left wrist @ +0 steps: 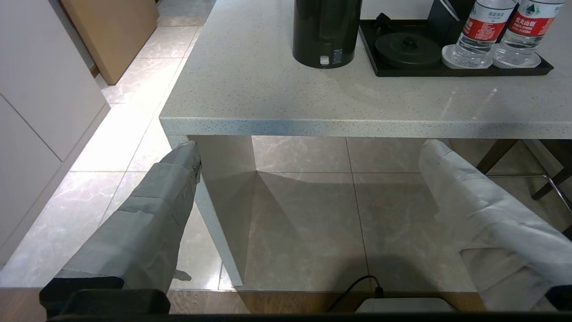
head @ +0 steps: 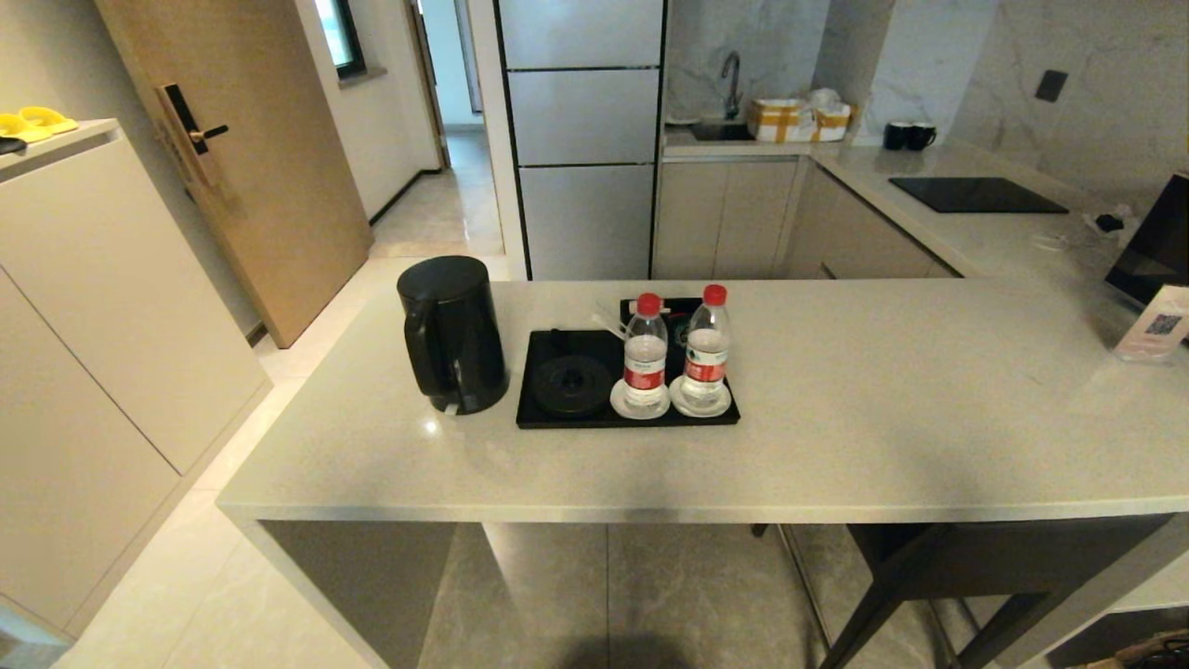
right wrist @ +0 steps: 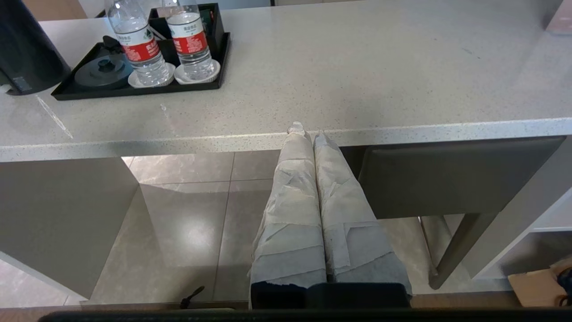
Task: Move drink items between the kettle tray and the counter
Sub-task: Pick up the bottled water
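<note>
Two clear water bottles with red caps, one (head: 645,355) beside the other (head: 706,349), stand on white saucers on the glossy black kettle tray (head: 557,421). The tray lies on the grey speckled counter (head: 882,409). From the wrists I see the same bottles (left wrist: 480,31) (left wrist: 523,33) (right wrist: 138,49) (right wrist: 192,42) and the tray (right wrist: 134,91). Neither arm shows in the head view. My left gripper (left wrist: 310,152) hangs open below the counter's front edge, nothing between its taped fingers (left wrist: 178,179). My right gripper (right wrist: 308,134) is shut and empty, its tips at the counter's edge.
A black kettle (head: 452,334) stands on the counter left of the tray. A dark chair (right wrist: 451,179) sits under the counter on the right. An inset cooktop (head: 975,194), a dark screen (head: 1156,242) and a small card (head: 1155,336) lie further right.
</note>
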